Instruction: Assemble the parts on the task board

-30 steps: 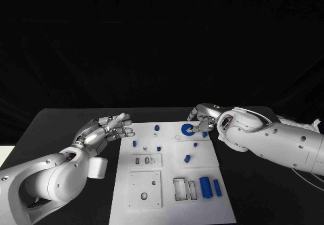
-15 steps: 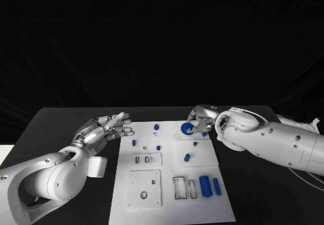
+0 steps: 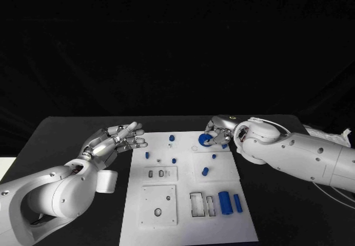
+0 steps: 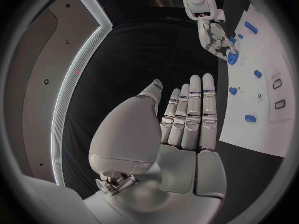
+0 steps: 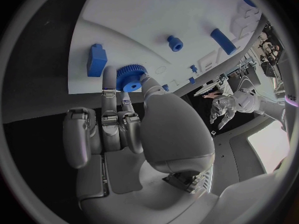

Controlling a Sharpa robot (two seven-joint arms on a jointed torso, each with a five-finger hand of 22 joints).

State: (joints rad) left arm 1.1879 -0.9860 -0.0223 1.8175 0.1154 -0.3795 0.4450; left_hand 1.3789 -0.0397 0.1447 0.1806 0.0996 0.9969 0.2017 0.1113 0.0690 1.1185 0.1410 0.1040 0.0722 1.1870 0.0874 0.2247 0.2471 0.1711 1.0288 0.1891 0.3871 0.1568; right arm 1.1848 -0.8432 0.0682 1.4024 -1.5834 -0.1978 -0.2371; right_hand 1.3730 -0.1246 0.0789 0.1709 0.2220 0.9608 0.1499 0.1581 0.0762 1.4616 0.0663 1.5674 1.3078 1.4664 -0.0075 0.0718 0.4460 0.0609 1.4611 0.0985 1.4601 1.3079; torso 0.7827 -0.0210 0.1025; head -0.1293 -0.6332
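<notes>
The white task board (image 3: 185, 228) lies in the middle of the black table. At its far right corner my right hand (image 3: 220, 134) pinches a blue toothed gear (image 3: 205, 140) between thumb and fingertips, just over the board. The right wrist view shows the same gear (image 5: 131, 77) in that pinch, beside a blue block (image 5: 96, 59) on the board (image 5: 143, 15). My left hand (image 3: 118, 141) hovers off the board's far left edge, fingers straight and holding nothing. In the left wrist view the flat left hand (image 4: 184, 129) faces the right hand (image 4: 217, 37) and its gear (image 4: 232, 58).
Small blue pegs (image 3: 172, 138) (image 3: 146, 156) (image 3: 205, 172) stand on the board's far half. Two blue bars (image 3: 224, 202) (image 3: 237, 203) lie beside open slots (image 3: 199, 206) near the front right. A raised white plate (image 3: 159, 206) with holes sits front left.
My right hand has kept the gear at nearly the same spot near the board's far edge. The left hand has barely moved.
</notes>
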